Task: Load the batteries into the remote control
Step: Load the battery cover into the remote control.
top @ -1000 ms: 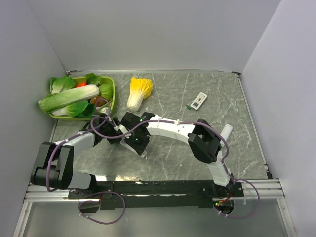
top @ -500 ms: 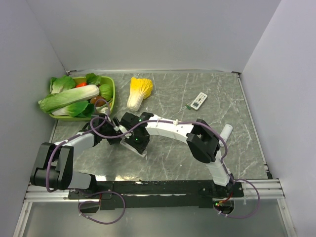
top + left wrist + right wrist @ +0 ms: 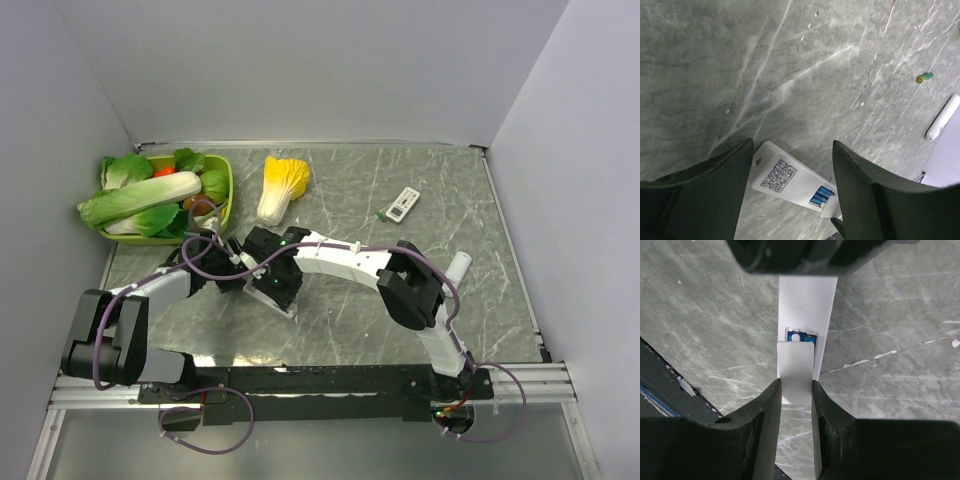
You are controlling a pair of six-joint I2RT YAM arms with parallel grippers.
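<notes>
Right tool [image 3: 796, 392] pinches the white cover [image 3: 796, 362] on the remote [image 3: 807, 300]; left tool [image 3: 792, 147] hangs wide open above it.

Two robot arms are in view, the left arm [image 3: 150, 292] and the right arm [image 3: 345, 262], both reaching to a spot just below and right of the green basket [image 3: 230, 185]. There is one basket, heaped with vegetables [image 3: 140, 200] too overlapped to count. One yellow-white cabbage [image 3: 280, 188] lies just right of the basket. There are two remote controls: a white remote [image 3: 785, 177] near the basket's lower right, and a small remote [image 3: 403, 204] well to its right. Two batteries show: a blue battery [image 3: 820, 196] inside the white remote, and a green battery [image 3: 925, 77] loose, well right of the basket. There is one white cover panel [image 3: 796, 375].
</notes>
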